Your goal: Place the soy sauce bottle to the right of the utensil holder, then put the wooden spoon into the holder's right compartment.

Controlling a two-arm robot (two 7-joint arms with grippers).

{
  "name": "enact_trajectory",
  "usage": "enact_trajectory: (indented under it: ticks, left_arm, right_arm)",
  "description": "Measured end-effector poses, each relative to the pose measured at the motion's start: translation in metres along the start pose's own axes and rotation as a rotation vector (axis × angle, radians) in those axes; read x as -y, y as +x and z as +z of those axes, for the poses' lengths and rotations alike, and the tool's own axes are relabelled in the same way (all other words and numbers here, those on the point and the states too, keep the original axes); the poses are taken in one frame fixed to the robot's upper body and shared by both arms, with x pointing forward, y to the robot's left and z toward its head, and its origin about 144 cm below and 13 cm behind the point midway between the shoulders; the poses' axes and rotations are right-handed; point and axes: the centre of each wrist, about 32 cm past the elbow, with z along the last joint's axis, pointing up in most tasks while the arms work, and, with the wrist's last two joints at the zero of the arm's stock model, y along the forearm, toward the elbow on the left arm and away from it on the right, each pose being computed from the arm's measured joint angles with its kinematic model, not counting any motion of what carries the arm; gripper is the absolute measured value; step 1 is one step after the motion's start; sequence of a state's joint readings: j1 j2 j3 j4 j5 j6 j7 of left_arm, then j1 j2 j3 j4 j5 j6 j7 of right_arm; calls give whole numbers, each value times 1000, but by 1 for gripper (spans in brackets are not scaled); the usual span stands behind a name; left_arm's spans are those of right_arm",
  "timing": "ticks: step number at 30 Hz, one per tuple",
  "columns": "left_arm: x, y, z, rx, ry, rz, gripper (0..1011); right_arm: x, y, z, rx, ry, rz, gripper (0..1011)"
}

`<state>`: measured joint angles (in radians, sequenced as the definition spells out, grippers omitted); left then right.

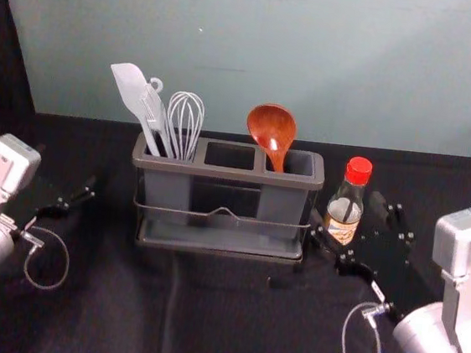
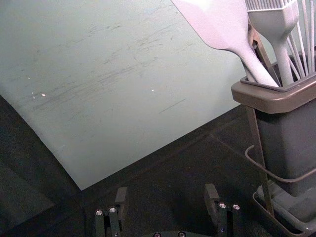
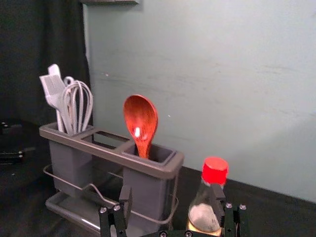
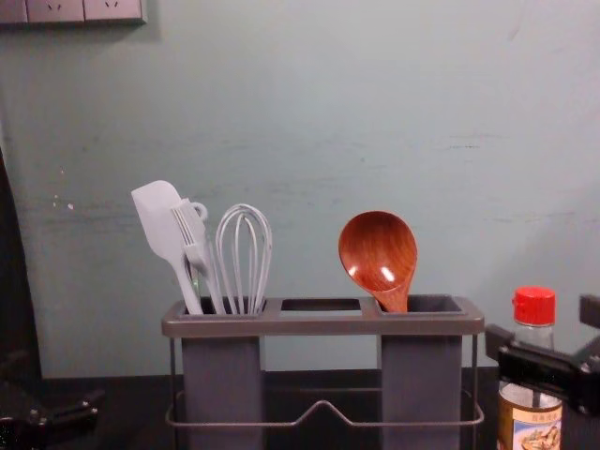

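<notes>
Right hand (image 1: 346, 211), open, by the soy sauce bottle (image 1: 347, 202); left hand (image 1: 66, 168), open, left of utensil holder (image 1: 227, 173); chest view adds wall sockets (image 4: 56, 10).

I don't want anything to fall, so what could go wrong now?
The open right gripper is very close to the clear soy sauce bottle with the red cap, so it might tip it. The shiny reddish-brown wooden spoon leans with its bowl above the grey utensil holder, so a bump might swing it.

Scuffed grey-green wall (image 1: 232, 50), socket panels (image 4: 84, 10) high at left, dark curtain (image 1: 3, 51) at left edge, black cloth (image 1: 210, 334) below
</notes>
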<state>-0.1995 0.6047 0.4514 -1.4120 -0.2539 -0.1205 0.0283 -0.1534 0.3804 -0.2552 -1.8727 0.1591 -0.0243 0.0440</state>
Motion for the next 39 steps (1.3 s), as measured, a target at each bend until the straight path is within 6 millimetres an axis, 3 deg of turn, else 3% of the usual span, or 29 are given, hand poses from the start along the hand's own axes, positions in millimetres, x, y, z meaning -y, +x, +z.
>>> enact_trajectory:
  ticks: [12,39]
  left_arm:
    - [0,0,0,0,0,0,1011]
    - [0,0,0,0,0,0,1011]
  right_arm:
    - [13,-10,-8,-16,-7,-64,1002]
    - [13,-12,-10,-20,-8,-72,1003]
